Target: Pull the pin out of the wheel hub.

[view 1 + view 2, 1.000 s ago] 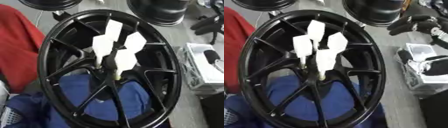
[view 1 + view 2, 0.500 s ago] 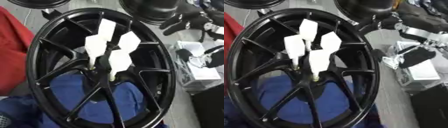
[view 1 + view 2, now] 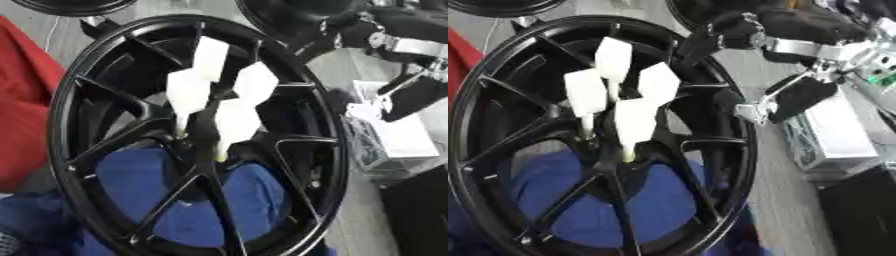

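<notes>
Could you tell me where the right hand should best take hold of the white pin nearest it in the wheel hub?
Grip the upper-right pin by its broad, flat white head, which stands clear of the black wheel hub on a thin stem. The right hand could probably come in from the upper right and pinch across the flat faces.

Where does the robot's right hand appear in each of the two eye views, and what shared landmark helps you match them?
Left eye view: the right hand is in the upper right corner, partly cut off by the edge, beside the wheel's rim.
Right eye view: the right hand sits further in, upper right, reaching to the rim.
Shared landmark: the four white pins clustered at the hub of the black wheel.
</notes>
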`<state>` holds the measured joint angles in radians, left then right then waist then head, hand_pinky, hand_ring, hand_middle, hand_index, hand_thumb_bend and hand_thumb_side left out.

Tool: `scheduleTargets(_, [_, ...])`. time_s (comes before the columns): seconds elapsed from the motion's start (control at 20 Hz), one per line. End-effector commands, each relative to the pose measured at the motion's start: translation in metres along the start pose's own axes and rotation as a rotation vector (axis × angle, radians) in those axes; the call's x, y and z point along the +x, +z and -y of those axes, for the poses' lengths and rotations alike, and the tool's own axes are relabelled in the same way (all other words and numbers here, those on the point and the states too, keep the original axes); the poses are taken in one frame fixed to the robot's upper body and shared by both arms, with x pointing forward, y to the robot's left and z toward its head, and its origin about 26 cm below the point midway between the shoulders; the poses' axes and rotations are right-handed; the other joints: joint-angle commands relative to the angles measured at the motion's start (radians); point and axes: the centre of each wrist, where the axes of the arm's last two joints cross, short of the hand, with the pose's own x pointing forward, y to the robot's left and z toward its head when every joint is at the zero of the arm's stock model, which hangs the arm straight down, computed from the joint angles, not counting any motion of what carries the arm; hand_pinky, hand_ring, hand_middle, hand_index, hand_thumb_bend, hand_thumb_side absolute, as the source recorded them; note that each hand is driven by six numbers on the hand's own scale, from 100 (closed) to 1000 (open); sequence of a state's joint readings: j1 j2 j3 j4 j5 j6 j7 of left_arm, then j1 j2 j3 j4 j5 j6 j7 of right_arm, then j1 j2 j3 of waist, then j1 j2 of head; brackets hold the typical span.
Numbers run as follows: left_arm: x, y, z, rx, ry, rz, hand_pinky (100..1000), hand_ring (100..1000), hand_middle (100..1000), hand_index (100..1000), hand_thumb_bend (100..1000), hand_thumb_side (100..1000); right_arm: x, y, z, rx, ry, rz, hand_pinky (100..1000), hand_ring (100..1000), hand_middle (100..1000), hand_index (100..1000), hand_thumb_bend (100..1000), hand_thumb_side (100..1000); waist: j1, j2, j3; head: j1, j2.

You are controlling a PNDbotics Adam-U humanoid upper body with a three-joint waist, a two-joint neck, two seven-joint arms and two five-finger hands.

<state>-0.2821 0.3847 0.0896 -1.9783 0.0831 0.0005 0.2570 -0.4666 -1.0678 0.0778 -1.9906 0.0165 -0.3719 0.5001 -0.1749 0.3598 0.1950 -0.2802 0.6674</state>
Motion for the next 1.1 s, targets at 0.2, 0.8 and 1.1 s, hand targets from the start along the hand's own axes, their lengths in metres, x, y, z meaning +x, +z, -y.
scheduleTargets(0.2, [0.009, -0.005, 0.001, -0.006, 0.009, 0.044, 585, 796, 595, 638, 617, 502, 0.004, 0.000, 0.012, -0.023, 0.001, -0.060, 877, 892, 867, 886, 100, 270, -0.006, -0.003, 0.026, -0.015, 0.010])
scheduleTargets(0.8, [0.011, -0.007, 0.000, -0.008, 0.000, 0.051, 582, 797, 594, 636, 614, 499, 0.003, -0.004, 0.002, -0.042, -0.023, -0.099, 879, 902, 874, 901, 100, 389, -0.038, 0.026, 0.056, -0.022, 0.002])
scheduleTargets(1.1, [0.011, -0.007, 0.000, -0.007, -0.003, 0.049, 582, 798, 594, 635, 614, 498, 0.002, -0.004, -0.005, -0.011, -0.035, -0.098, 878, 905, 878, 917, 100, 550, -0.045, 0.032, 0.056, -0.017, 0.002])
